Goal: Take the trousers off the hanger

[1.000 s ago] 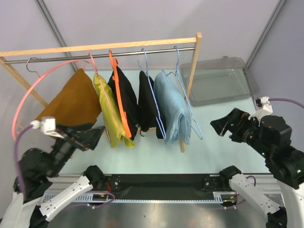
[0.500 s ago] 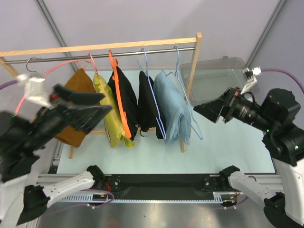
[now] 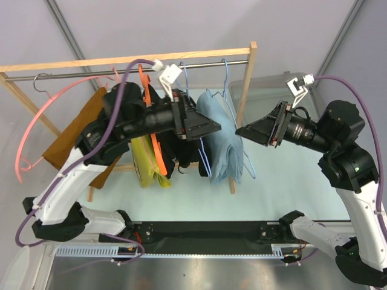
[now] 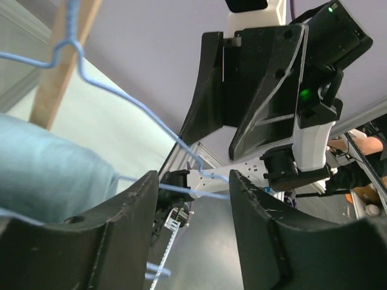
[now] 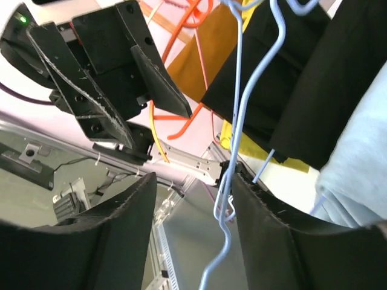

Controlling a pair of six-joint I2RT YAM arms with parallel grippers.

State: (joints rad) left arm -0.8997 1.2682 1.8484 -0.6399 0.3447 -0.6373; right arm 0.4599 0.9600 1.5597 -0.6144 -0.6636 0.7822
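Rack [image 3: 72, 63]: wooden frame across the upper half, with a row of hung trousers.
Bin [image 3: 266, 80]: clear, upper right.
Light blue trousers [image 3: 221, 142]: centre, folded over the blue hanger [image 3: 225, 72], rightmost on the rail.
Left gripper [image 3: 216, 127]: jaws partly apart, hanger wire crossing the gap, unclamped.
Right gripper [image 3: 238, 129]: centre-right, jaws partly apart, gripping nothing.
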